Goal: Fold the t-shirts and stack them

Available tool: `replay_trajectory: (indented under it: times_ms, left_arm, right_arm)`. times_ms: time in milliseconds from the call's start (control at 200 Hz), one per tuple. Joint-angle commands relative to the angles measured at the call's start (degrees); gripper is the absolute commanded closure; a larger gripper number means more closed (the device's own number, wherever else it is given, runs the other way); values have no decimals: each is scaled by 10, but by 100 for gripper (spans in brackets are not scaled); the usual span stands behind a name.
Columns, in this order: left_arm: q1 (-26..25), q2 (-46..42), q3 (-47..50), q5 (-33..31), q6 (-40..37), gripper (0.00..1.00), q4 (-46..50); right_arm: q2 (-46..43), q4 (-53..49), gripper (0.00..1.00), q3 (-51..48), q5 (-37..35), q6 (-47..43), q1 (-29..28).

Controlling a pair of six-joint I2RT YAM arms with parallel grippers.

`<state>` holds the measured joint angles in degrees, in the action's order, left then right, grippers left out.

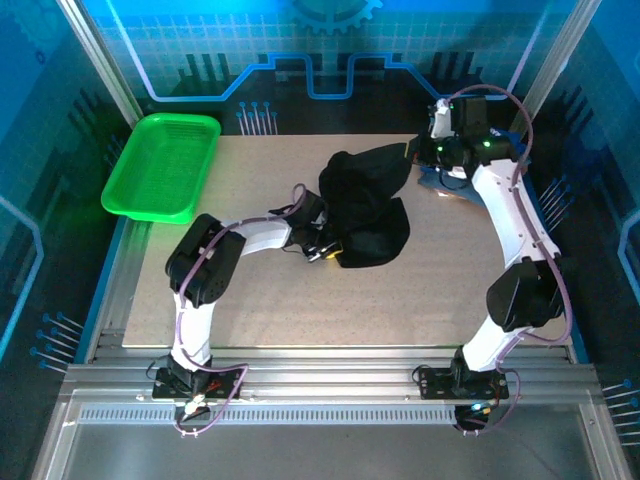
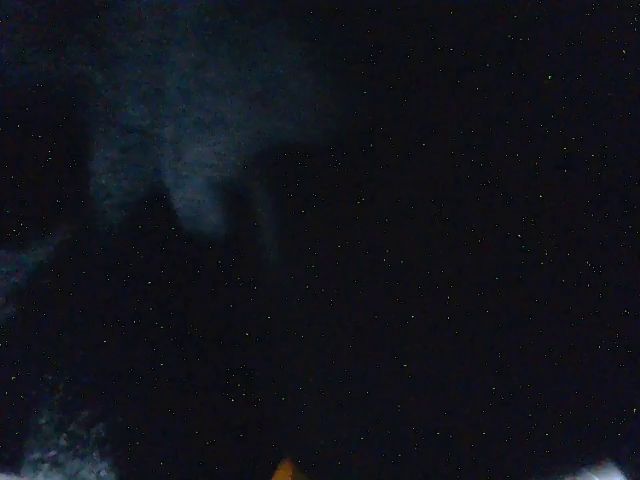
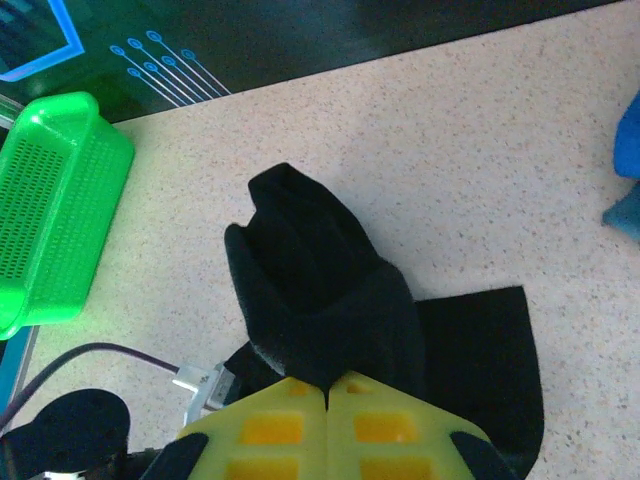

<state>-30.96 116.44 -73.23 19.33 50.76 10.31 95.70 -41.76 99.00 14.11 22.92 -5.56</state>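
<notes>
The left hand (image 1: 322, 250) has its fingertips buried under the edge of the black t-shirt (image 1: 365, 205), so whether cloth lies between them cannot be told. Seen from its wrist, the cloth just ahead is dark and grainy, with folds barely traceable. An orange sliver (image 2: 285, 470) is cut by the bottom edge. The right hand (image 3: 327, 385) is cropped at the bottom, and the pinched cloth disappears between its closed pads. Left of it the green basket (image 3: 50, 200) runs off the frame. To its right the blue t-shirt (image 3: 628, 150) is cut off, and its print is out of sight.
</notes>
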Motion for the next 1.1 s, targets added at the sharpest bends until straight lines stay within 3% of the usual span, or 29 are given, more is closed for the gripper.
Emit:
replay_trajectory:
  times_ms: [0,180,360,740,860,955,1096]
  left_arm:
    - [16,-37,-26,-2,-36,100,29]
    - [69,-201,-12,-58,-102,100,118]
    - [114,-344,-63,-78,-164,100,205]
    - [168,-474,-200,-128,-255,100,330]
    - [175,-516,-175,-128,-264,100,312]
    - [175,-545,-116,-106,-265,100,273]
    - [183,-552,-34,-122,-261,98,263]
  right_arm:
    - [-40,8,100,-26,28,0,21]
    - [-86,7,100,-44,41,5,58]
    - [-126,23,100,-37,66,33,101]
    - [-214,-1,100,34,110,60,173]
    - [-249,-19,100,25,125,56,178]
    - [-275,-43,100,8,121,37,180]
    - [-296,-64,100,-32,106,30,196]
